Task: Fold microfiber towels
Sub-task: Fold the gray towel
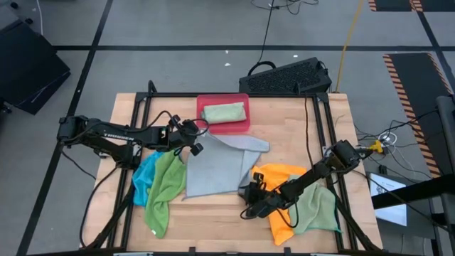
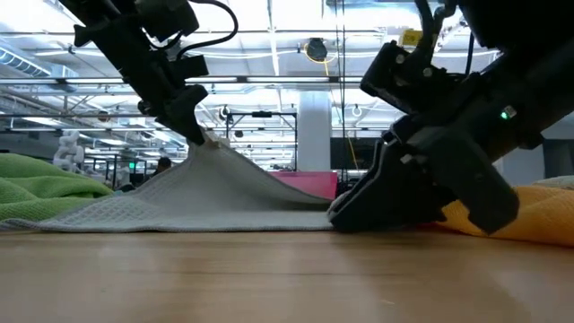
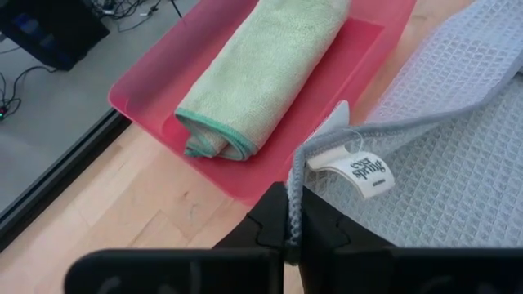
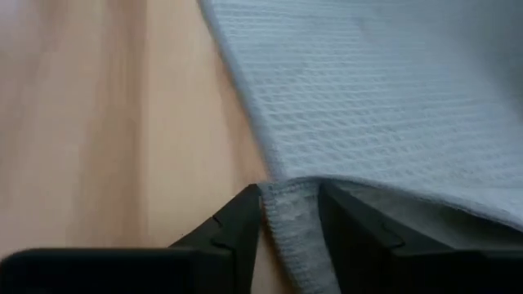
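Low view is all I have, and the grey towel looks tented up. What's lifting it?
Observer: The left gripper is shut on the grey towel at the hem, beside its white label.
Operator: And the right arm?
Observer: The right gripper has the towel's near corner between its fingers, not visibly clamped.
Operator: Anything in the pink tray?
Observer: The pink tray holds one folded light green towel.
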You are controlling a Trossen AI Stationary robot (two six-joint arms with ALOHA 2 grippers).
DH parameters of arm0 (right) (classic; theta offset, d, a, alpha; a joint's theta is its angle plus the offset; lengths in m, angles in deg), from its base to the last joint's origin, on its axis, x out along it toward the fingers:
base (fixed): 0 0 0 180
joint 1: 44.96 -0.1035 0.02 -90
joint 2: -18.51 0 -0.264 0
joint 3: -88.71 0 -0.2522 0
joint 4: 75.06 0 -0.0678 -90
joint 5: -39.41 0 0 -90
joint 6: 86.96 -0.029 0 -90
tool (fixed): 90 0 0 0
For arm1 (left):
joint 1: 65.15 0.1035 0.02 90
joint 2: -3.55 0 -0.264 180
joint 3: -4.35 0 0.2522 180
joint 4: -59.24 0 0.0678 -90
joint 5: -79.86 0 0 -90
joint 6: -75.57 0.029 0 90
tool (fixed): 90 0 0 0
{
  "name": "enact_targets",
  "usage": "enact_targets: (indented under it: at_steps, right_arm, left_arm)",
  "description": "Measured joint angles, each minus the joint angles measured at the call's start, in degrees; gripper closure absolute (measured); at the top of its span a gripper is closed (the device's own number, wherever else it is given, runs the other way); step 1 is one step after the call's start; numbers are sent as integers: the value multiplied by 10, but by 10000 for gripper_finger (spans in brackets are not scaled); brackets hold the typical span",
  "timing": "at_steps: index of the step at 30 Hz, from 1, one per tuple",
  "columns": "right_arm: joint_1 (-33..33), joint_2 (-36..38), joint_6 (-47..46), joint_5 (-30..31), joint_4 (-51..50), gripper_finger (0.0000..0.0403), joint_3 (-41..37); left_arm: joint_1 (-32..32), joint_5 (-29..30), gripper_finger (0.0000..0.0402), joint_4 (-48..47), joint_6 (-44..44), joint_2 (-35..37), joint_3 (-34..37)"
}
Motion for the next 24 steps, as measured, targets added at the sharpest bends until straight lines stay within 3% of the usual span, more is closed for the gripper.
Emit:
enact_targets:
  at_steps: [6, 15, 18, 24]
  right_arm:
    - [1, 2, 11, 2, -4, 392, 0]
    - [0, 83, -7, 1, -56, 399, -1]
    - [5, 123, -59, -29, -131, 397, -1]
    - [2, 198, -174, -26, -316, 401, -1]
  left_arm:
    - [0, 0, 394, 0, 0, 0, 0]
    - [0, 0, 396, -2, 3, 0, 0]
    - [0, 0, 393, -7, 3, 0, 0]
    - [-1, -6, 391, -41, -21, 0, 0]
